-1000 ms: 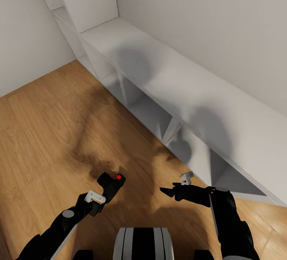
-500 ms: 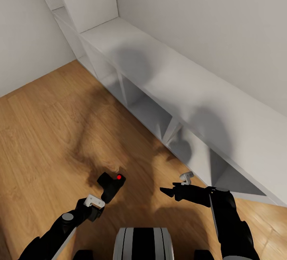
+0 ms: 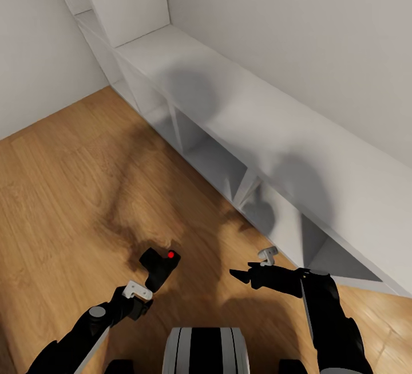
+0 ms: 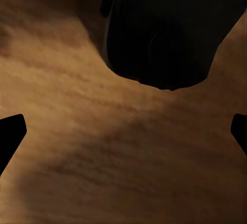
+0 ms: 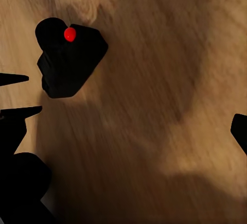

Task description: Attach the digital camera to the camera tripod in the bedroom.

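Observation:
The digital camera [image 3: 159,265] is small and black with a red dot on top. It lies on the light wood floor, just ahead of my left gripper [image 3: 147,296]. In the left wrist view its dark body [image 4: 159,33] sits beyond the open left gripper [image 4: 123,131], with nothing between the wide-spread fingertips. My right gripper [image 3: 237,274] hovers open to the right of the camera and points toward it. The right wrist view shows the camera [image 5: 69,59] apart from the right gripper [image 5: 126,127]. The camera tripod is out of view.
A low white cube shelf [image 3: 229,162] runs along the white wall from the far corner to the near right, close to my right arm. Open wood floor [image 3: 63,191] spreads to the left and ahead.
My left gripper has drawn back toward me, away from the camera. The camera stays on the floor. The right arm has not moved.

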Robot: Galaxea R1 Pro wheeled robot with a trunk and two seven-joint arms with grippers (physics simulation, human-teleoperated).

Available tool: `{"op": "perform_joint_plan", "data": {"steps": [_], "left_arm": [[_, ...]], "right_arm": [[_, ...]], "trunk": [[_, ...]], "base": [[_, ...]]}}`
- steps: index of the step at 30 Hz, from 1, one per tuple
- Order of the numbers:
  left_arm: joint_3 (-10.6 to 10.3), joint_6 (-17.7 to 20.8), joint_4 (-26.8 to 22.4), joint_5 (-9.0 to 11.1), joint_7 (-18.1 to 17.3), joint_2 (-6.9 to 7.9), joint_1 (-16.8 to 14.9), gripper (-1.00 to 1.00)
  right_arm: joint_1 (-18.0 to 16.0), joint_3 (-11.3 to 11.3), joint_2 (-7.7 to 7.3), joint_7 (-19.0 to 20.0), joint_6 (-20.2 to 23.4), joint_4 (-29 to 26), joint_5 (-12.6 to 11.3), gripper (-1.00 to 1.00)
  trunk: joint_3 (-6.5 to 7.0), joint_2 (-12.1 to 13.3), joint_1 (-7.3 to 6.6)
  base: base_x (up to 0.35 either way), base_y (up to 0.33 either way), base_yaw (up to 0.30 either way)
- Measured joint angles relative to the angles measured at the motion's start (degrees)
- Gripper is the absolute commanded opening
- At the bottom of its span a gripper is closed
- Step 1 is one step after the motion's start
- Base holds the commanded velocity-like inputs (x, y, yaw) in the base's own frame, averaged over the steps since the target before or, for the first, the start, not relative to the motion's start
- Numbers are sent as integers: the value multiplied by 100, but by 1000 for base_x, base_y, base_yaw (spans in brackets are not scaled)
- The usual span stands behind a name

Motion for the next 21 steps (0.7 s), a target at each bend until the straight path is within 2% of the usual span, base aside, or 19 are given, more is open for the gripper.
{"op": "perform_joint_plan", "data": {"steps": [21], "left_arm": [[26,-185,-46,31,23,-2,0,100]], "right_arm": [[0,1,2,0,0,7,0,100]], "trunk": [[0,0,0]], "base": [[0,0,0]]}}
